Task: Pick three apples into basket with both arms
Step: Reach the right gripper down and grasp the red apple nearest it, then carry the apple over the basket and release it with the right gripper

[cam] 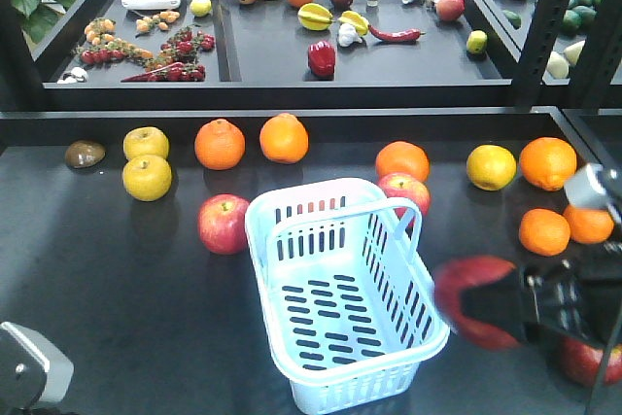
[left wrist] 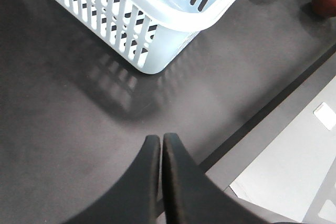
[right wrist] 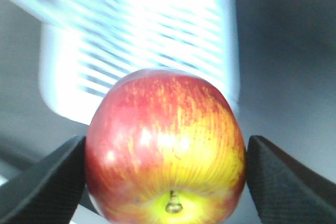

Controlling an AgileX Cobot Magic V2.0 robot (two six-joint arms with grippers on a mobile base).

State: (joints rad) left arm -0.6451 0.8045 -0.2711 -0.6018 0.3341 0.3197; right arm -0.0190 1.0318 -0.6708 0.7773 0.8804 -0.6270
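Note:
The pale-blue basket point(cam: 340, 289) stands empty in the middle of the dark table, and its corner point(left wrist: 157, 19) shows in the left wrist view. My right gripper point(cam: 483, 306) is shut on a red, yellow-streaked apple point(right wrist: 165, 145) just right of the basket, which is blurred point(right wrist: 147, 35) beyond it. A second apple point(cam: 224, 224) lies left of the basket. A third apple point(cam: 403, 190) lies behind its far rim. My left gripper point(left wrist: 160, 141) hovers shut and empty over the table near the basket's front corner.
Oranges point(cam: 220, 144) and yellow fruits point(cam: 147, 177) lie along the back of the table, with more oranges point(cam: 544, 231) at the right. A red fruit point(cam: 586, 362) sits half hidden under my right arm. A raised shelf point(cam: 272, 46) of produce runs behind. The table's front edge point(left wrist: 273, 108) is close to my left gripper.

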